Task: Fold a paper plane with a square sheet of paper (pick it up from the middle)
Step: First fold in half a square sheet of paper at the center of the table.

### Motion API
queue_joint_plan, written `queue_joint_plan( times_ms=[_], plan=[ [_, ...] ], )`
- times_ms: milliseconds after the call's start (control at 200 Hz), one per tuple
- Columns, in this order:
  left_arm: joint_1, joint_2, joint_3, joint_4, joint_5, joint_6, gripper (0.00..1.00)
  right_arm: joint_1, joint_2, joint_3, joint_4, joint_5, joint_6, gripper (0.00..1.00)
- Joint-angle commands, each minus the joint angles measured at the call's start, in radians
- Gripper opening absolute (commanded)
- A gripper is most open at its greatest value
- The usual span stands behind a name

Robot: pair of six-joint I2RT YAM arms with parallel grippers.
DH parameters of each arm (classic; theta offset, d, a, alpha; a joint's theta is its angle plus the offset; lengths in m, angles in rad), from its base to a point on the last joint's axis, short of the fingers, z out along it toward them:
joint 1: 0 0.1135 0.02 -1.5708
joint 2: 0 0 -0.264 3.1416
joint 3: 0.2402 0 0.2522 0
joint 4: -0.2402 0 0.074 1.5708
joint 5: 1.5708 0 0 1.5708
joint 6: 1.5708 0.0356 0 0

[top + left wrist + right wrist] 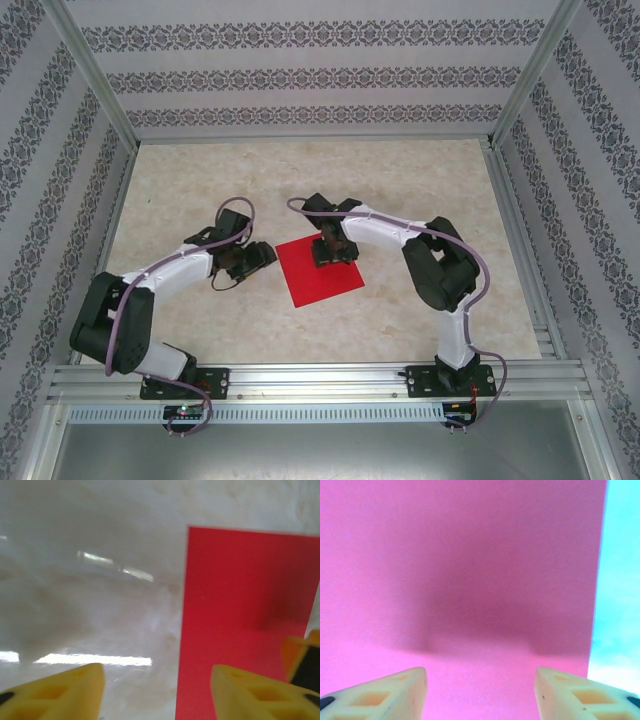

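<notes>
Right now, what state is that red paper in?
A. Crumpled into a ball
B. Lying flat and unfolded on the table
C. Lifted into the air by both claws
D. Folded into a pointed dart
B: the square sheet of paper lies flat on the table as a plain square, with the right gripper open above it and the left gripper open over its left edge.

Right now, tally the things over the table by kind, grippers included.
square sheet of paper, red: 1
grippers: 2, the left gripper and the right gripper
Total: 3
</notes>
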Motion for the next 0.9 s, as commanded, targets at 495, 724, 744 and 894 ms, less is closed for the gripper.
queue_joint_plan(
  times_ms=[495, 724, 744, 894],
  plan=[
    [-0.119, 0.256, 0.117, 0.121, 0.007, -0.088, 0.04, -0.104, 0.019, -0.07, 0.094, -0.224, -0.068, 0.62],
    [-0.127, 0.285, 0.109, 0.094, -0.006, -0.095, 0.01, -0.105, 0.027, -0.113, 0.133, -0.316, -0.072, 0.64],
    [-0.127, 0.286, 0.106, 0.094, -0.008, -0.095, 0.01, -0.105, 0.026, -0.118, 0.138, -0.328, -0.071, 0.64],
    [-0.131, 0.291, 0.095, 0.09, -0.014, -0.098, 0.0, -0.103, 0.021, -0.138, 0.166, -0.378, -0.062, 0.66]
  ],
)
